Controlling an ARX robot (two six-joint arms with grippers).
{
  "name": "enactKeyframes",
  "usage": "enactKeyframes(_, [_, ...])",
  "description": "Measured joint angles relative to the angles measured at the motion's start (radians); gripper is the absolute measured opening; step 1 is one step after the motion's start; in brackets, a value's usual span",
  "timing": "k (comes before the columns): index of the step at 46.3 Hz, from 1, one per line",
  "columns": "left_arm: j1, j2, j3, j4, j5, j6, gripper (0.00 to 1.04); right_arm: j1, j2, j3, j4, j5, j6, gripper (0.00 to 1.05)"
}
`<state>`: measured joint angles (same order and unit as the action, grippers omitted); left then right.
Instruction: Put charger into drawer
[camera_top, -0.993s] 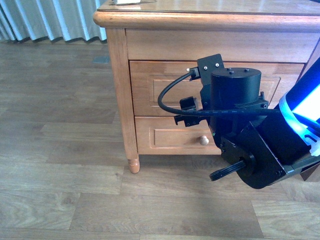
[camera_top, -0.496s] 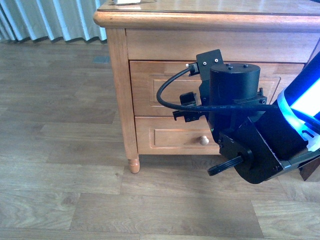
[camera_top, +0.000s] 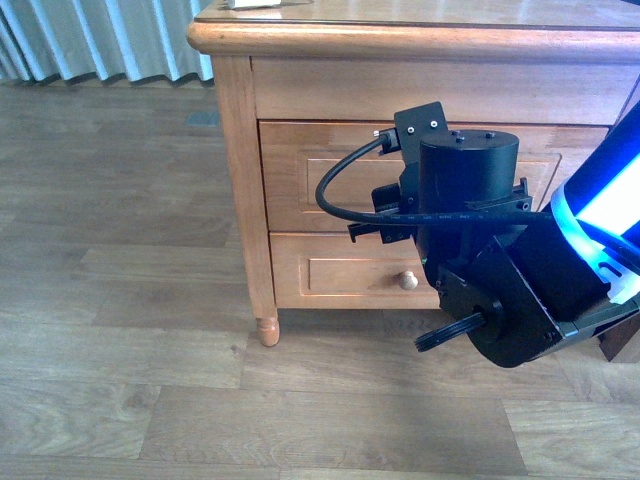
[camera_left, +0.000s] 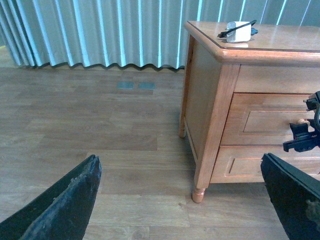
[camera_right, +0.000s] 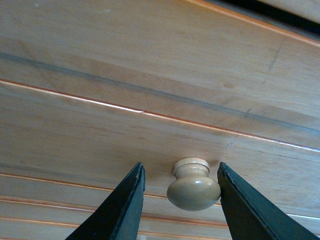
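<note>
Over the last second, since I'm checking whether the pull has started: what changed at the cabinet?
The right gripper edged slightly closer to the upper drawer. Its open fingers sit either side of the knob, not clamped on it. The drawer stays shut, the charger lies on the cabinet top, and the left gripper hangs open.

The knob (camera_right: 193, 187) of the drawer (camera_top: 300, 185) is hidden in the front view behind the right arm (camera_top: 470, 230), as is much of the drawer front. Only a sliver of the charger (camera_top: 250, 4) is seen there, cut off by the top edge. In the right wrist view the fingers (camera_right: 122, 212) are cut off by the picture's edge, and contact with the knob cannot be told.
</note>
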<state>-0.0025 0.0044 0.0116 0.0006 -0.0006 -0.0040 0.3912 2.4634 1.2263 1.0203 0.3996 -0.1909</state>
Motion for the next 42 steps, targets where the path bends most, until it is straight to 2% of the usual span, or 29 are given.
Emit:
enactKeyframes(6, [0.000, 0.000, 0.000, 0.000, 0.000, 0.000, 0.99, -0.003, 0.000, 0.002, 0.000, 0.010, -0.003, 0.29])
enactKeyframes(9, [0.000, 0.000, 0.000, 0.000, 0.000, 0.000, 0.99, -0.003, 0.000, 0.002, 0.000, 0.011, -0.004, 0.25])
enactKeyframes(30, [0.000, 0.000, 0.000, 0.000, 0.000, 0.000, 0.99, -0.005, 0.002, 0.001, 0.001, 0.008, -0.003, 0.24])
enactKeyframes(42, [0.000, 0.000, 0.000, 0.000, 0.000, 0.000, 0.99, -0.017, -0.026, -0.062, 0.026, -0.052, 0.013, 0.24])
